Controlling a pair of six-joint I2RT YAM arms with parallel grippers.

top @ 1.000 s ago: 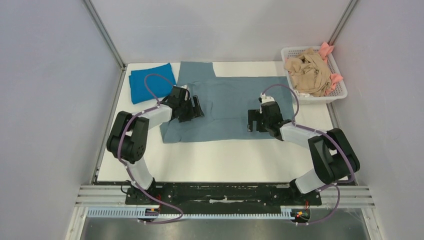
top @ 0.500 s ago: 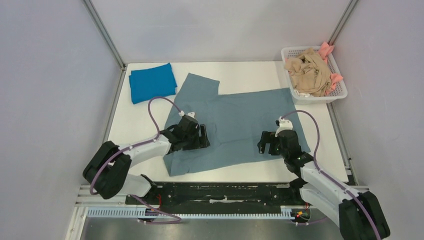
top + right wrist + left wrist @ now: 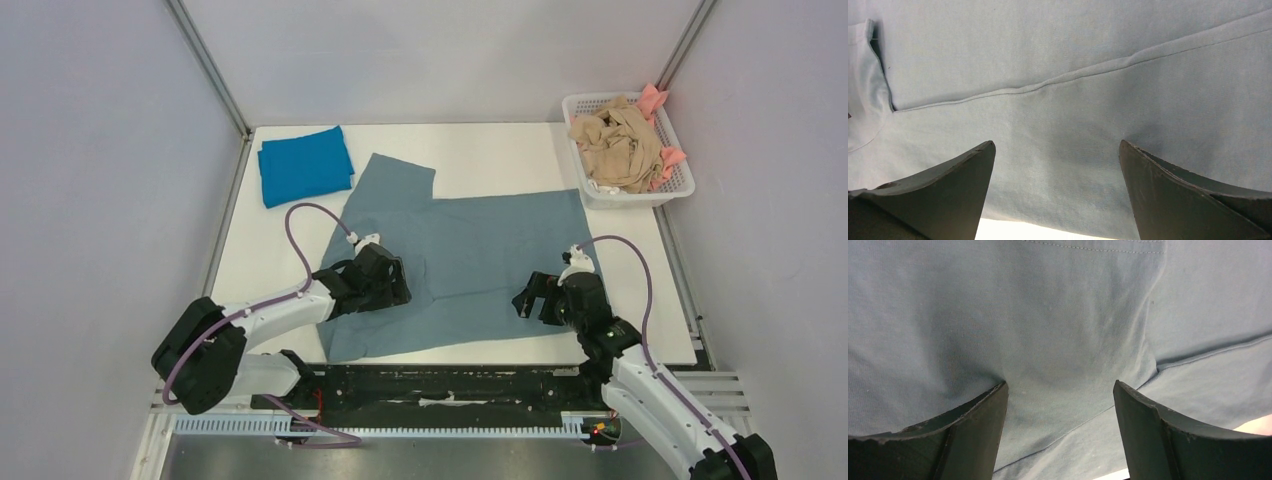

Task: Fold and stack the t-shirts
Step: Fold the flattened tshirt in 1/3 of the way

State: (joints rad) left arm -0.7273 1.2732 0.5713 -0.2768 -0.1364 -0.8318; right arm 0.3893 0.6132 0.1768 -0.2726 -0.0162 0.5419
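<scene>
Both left hand [image 3: 1060,385] and right hand [image 3: 1056,142] press the grey-blue t-shirt [image 3: 480,240].

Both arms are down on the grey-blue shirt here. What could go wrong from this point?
1. The grey-blue shirt has its near hem close to the table's near edge. Any pull toward the bases could drag it over.
2. The left gripper and right gripper are open, not clamped, so the cloth may slip or bunch.
3. The shirt lies skewed, so a fold may come out crooked.
</scene>
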